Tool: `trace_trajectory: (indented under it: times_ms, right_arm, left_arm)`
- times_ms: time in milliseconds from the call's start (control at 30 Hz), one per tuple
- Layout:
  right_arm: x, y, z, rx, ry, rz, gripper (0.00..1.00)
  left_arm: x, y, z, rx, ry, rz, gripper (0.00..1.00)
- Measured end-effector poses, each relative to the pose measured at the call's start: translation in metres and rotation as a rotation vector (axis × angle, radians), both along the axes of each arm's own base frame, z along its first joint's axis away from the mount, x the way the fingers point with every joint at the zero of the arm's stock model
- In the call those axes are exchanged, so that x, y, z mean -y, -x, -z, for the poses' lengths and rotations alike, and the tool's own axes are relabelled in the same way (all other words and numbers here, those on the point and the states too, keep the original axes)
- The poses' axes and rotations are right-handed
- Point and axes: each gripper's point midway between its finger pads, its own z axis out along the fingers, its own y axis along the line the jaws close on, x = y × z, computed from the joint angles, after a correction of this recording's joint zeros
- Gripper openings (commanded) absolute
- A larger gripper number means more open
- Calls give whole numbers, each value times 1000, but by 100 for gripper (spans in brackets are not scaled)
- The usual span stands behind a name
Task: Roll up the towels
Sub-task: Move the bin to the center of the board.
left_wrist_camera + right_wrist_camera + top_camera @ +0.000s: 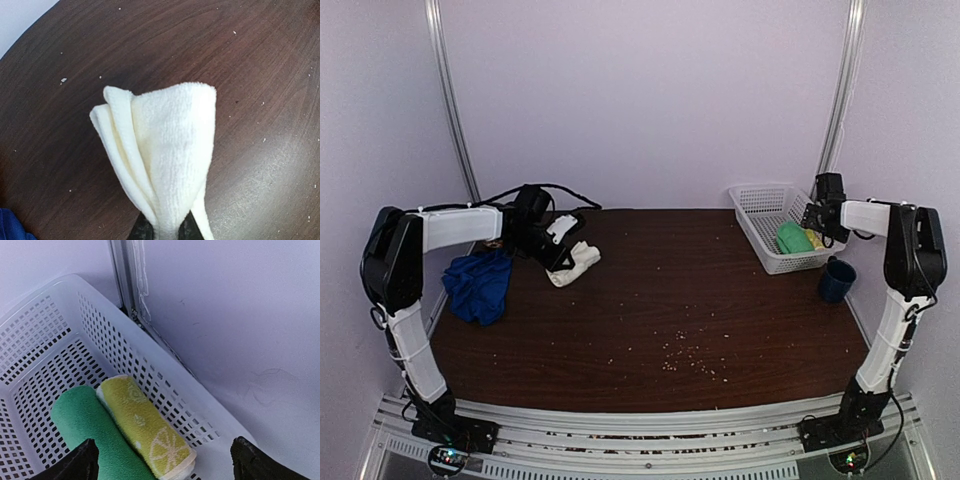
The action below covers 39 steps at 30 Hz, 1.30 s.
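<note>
Your left hand (160,231) is clamped on the cream-white towel (165,160), which lies bunched at the counter's (670,300) 10 o'clock. The blue towel (478,286) lies crumpled near it, at 9 o'clock. Your right hand (165,462) hangs with its jaws spread wide over the mesh basket (45,330) at 2 o'clock. Inside the basket, the green rolled towel (82,422) touches the yellow rolled towel (142,427).

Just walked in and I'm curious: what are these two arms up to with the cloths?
They are rolling towels. The left fingers pinch a bunched white towel at the table's left side, not yet rolled, with a crumpled blue towel beside it. The right fingers hang open over a white basket at the far right corner, where a green roll and a yellow roll lie side by side.
</note>
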Motion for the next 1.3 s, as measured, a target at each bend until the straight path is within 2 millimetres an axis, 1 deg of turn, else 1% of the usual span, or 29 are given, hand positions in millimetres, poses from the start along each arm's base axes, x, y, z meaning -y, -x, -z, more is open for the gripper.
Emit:
trace_trajectory:
  times_ms: [200, 333, 433, 467, 500, 567, 667, 733, 800, 900, 933, 967, 1100, 1167, 1267, 1300]
  right_arm:
    - [30, 5, -1, 5, -4, 58, 92]
    - [46, 5, 0, 11, -10, 90, 90]
    - [57, 6, 11, -4, -26, 110, 84]
    - [59, 6, 17, -11, -36, 111, 81]
    - [60, 5, 22, -20, -45, 107, 76]
    - [58, 3, 34, -37, -71, 88, 69]
    - [51, -1, 46, -51, -118, 45, 57]
    - [46, -2, 48, -53, -141, 17, 44]
    - [43, -2, 50, -63, -156, -10, 39]
    - [33, 2, 51, -76, -196, -58, 34]
    - [30, 3, 52, -81, -201, -73, 30]
    - [27, 4, 52, -88, -207, -89, 29]
    - [10, 7, 54, -110, -204, -123, 29]
    - [-4, 10, 53, -110, -212, -133, 29]
    - [-32, 13, 49, -97, -206, -159, 29]
    - [-47, 13, 48, -87, -206, -180, 30]
  left_arm:
    - [-3, 6, 10, -4, -7, 8, 0]
    - [-2, 5, 11, 0, -4, 9, 0]
    - [-2, 5, 11, 4, 0, 10, 0]
    - [-2, 5, 12, 6, 1, 10, 0]
    - [-2, 5, 12, 5, 0, 10, 0]
    - [-2, 6, 13, 2, -1, 10, 0]
    - [-2, 7, 15, -1, -2, 11, 0]
    - [-3, 8, 16, -3, -2, 11, 0]
    - [-2, 8, 16, -3, 0, 12, 0]
    - [-2, 7, 16, -1, 2, 13, 0]
    - [-2, 7, 16, -1, 3, 13, 0]
    - [-1, 7, 16, -1, 4, 14, 0]
    - [-1, 7, 15, -1, 4, 14, 0]
    - [-2, 7, 16, 0, 1, 11, 0]
    - [-4, 6, 16, 3, -7, 4, 0]
    - [-5, 5, 15, 4, -12, -3, 0]
